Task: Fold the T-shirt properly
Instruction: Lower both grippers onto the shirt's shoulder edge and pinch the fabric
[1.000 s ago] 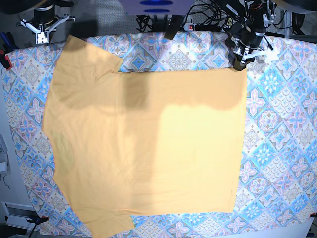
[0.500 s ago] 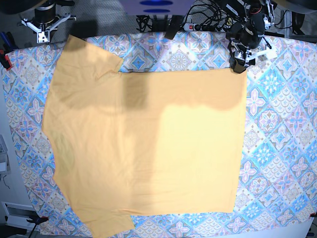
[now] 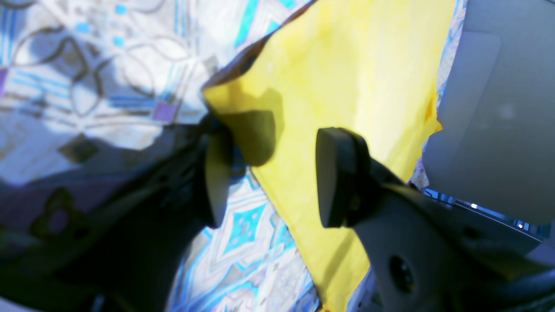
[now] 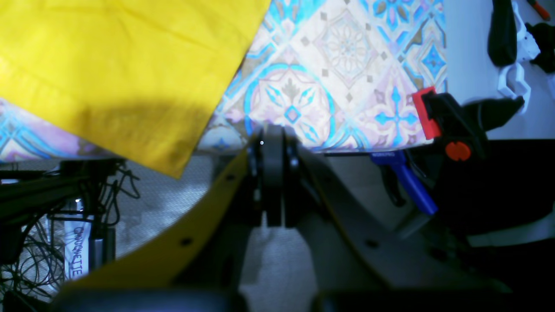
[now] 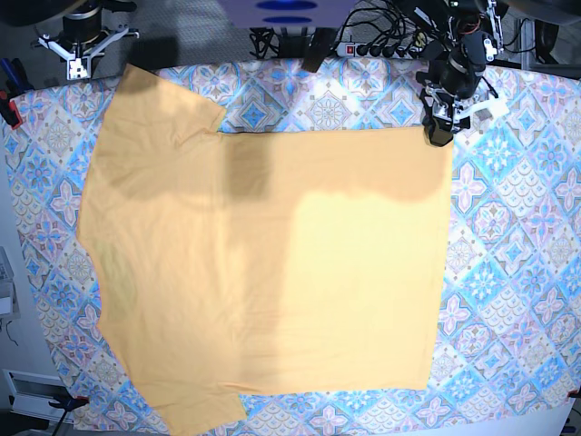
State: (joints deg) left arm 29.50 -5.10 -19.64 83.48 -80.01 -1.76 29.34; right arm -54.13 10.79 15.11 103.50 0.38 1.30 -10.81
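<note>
The pale orange-yellow T-shirt (image 5: 272, 272) lies spread flat on the tile-patterned tablecloth (image 5: 517, 227), with its sleeves toward the left of the base view. My left gripper (image 5: 438, 134) hovers at the shirt's far right corner. In the left wrist view this gripper (image 3: 273, 173) is open, and the shirt's corner (image 3: 243, 99) lies just beyond the dark fingers (image 3: 336, 177) with nothing held. My right gripper (image 5: 80, 62) rests off the table's far left corner. It is shut and empty (image 4: 273, 143), with a sleeve of the T-shirt (image 4: 121, 65) lying ahead of it.
A red-and-black clamp (image 4: 446, 125) and a blue-handled clamp (image 4: 407, 182) grip the tablecloth's edge beside my right gripper. Cables and a power strip (image 5: 363, 45) lie behind the table. More clamps sit at the left edge (image 5: 9, 111).
My left gripper has opened at the shirt's far right corner and shifted slightly. The shirt lies as before. The right arm has not moved.
</note>
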